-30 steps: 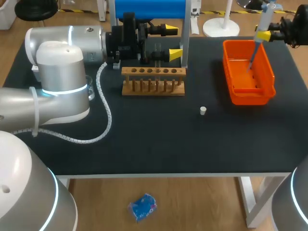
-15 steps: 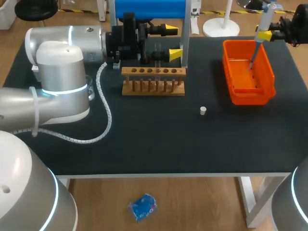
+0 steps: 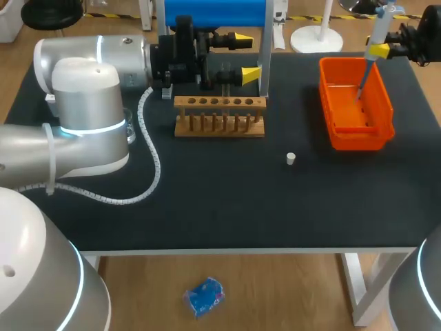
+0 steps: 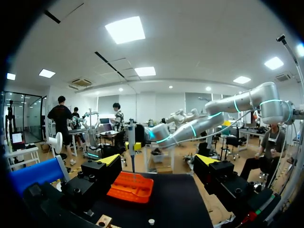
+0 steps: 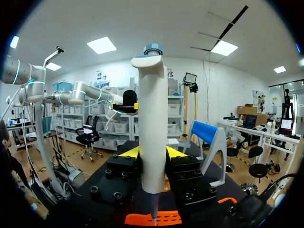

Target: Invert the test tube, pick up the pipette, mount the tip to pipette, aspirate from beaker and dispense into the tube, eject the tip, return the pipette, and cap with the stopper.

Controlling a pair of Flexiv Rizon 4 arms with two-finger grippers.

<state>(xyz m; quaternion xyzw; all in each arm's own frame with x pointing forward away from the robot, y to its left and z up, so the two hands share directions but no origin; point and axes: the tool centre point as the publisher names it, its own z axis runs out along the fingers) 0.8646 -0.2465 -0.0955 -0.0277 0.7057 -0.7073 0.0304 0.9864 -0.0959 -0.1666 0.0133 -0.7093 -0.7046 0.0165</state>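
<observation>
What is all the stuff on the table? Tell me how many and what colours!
rack: one, brown wood, middle back of table.
test tube: looks like one, clear, upright in the rack.
bin: one, orange, right side.
stopper: one, white, between rack and bin, nearer the front.
beaker: one, clear, left, mostly hidden by the arm.
stand: one, blue, back edge.
pipette: one, white, upright over the bin.
left gripper: open, behind the rack.
right gripper: shut on the pipette.
</observation>
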